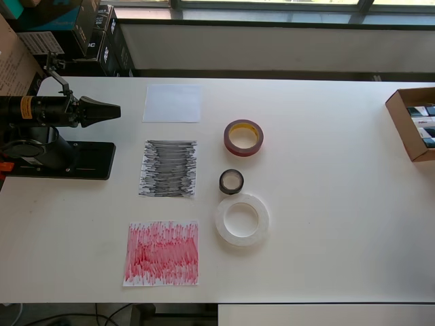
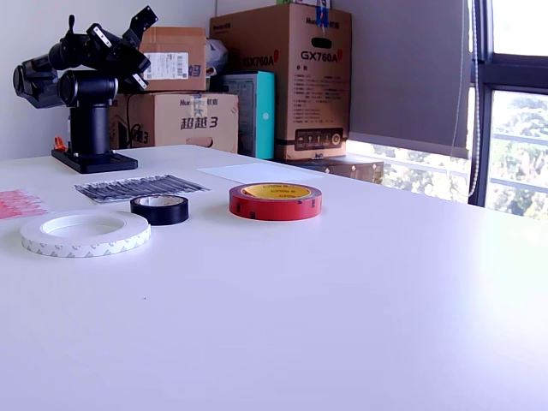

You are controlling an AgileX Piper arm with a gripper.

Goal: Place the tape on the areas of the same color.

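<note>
Currently: gripper (image 1: 114, 110) folded over its base, tip pointing toward overhead right, jaws seem closed, holding nothing | dark-red roll (image 1: 244, 137), black roll (image 1: 231, 181), white roll (image 1: 242, 219) flat, holes up, in a column top to bottom | white sheet (image 1: 172, 103), black sheet (image 1: 168, 169), red sheet (image 1: 162, 253) in a parallel column just left, all bare | table (image 1: 326, 224).

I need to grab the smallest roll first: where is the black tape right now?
In the overhead view the black tape sits mid-table, between the red roll above and the white roll below, just right of the black-scribbled sheet, not on it.
</note>
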